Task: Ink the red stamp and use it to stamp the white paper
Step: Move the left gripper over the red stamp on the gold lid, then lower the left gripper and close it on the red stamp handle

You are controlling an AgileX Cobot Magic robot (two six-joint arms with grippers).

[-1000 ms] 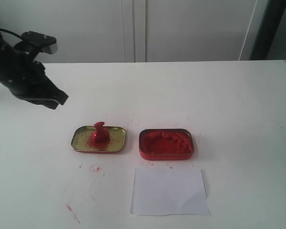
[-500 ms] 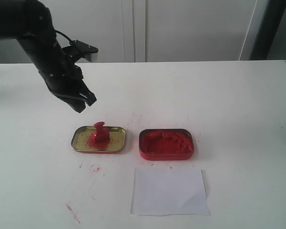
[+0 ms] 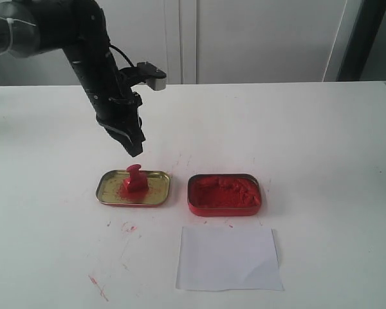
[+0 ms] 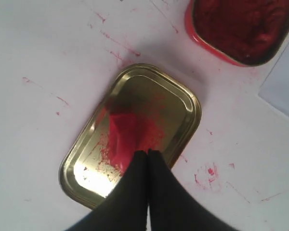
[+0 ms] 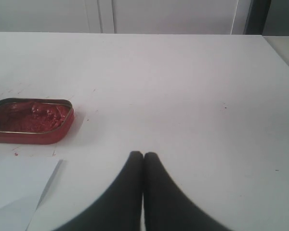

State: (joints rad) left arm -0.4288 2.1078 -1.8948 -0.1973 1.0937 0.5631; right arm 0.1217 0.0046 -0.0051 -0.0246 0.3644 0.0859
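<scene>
White table (image 3: 321,129), matte. 3 items lie directly on it.

1. Gold lid (image 3: 164,188): flat, hollow side up, directly below the left gripper (image 3: 137,151), clear of its tips. Red smears inside.
2. Red tin (image 3: 222,210): off to the gripper's right-arm side, just beside the lid with a narrow strip of table between them. Open and filled with red paste.
3. Paper (image 3: 228,259): flat, farther from the gripper than the tin, just beside the tin's far long side, small gap. Well apart from the lid.

Stains on the tabletop: red specks (image 3: 128,228) just past the lid from the gripper; 1 red streak (image 3: 98,287) farther out again.
</scene>
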